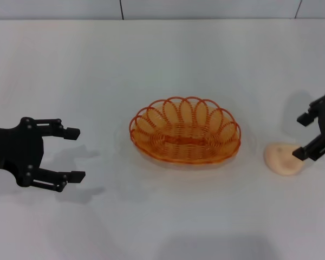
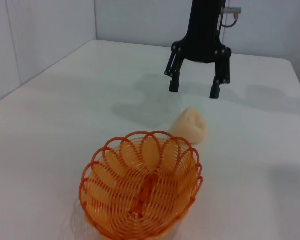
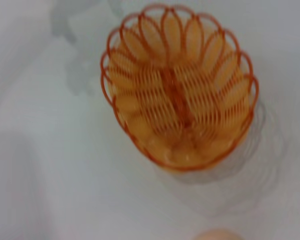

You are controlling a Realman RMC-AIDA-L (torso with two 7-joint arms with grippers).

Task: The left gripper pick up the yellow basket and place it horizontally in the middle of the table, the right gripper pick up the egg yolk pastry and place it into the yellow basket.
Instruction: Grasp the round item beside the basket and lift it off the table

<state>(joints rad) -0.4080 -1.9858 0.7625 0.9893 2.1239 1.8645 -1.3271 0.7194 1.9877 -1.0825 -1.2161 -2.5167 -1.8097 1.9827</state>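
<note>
Now the yellow basket [image 1: 185,130] stands in the middle of the table [image 1: 162,59], upright on its base, with its long side parallel to the near and far edges. It is empty inside; I see only its own woven bottom through the wires.

My left gripper [image 1: 73,154] is toward the left edge of the table, well apart from the basket, and its two fingers are spread wide with nothing between them. The fingers point toward the basket.

My right gripper [image 1: 303,136] is near the right edge. Its fingers are also spread wide, and it holds nothing. One fingertip is just at the egg yolk pastry [image 1: 282,158], over its far right side; if it touches it I cannot tell. In the left wrist view the right gripper [image 2: 194,89] hangs just behind the pastry [image 2: 189,126] with both fingertips clear of it.

The pastry lies on the bare table between the basket and the right edge, near the basket but not touching it, and slightly closer to the near edge than the basket's centre
</note>
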